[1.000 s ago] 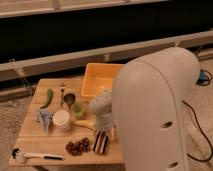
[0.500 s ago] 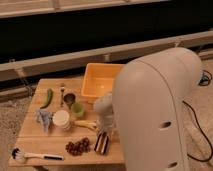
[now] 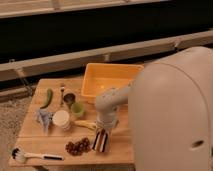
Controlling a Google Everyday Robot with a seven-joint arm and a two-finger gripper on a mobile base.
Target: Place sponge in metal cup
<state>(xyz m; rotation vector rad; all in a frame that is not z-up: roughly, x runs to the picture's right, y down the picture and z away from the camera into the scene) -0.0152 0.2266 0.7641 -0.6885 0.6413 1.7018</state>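
Wooden table in lower left of frame, robot's pale body filling the right side. Arm reaches left from the body and bends down over the table's lower middle. Gripper points downward, right above the sponge, at or very near its top; contact not clear. Whether the gripper is spread or closed cannot be told from this angle. Sponge sits on the table near the front edge, striped dark, white and reddish, just right of a bunch of dark grapes. Metal cup stands up and left of the sponge, well apart from it, near the table's middle. Green cup just beside the metal cup, lower right of it. White cup below both. Banana lies between white cup and gripper. Yellow bin at the table's far side. Green vegetable at upper left of the table, blue-grey cloth below it, brush along the front left edge.
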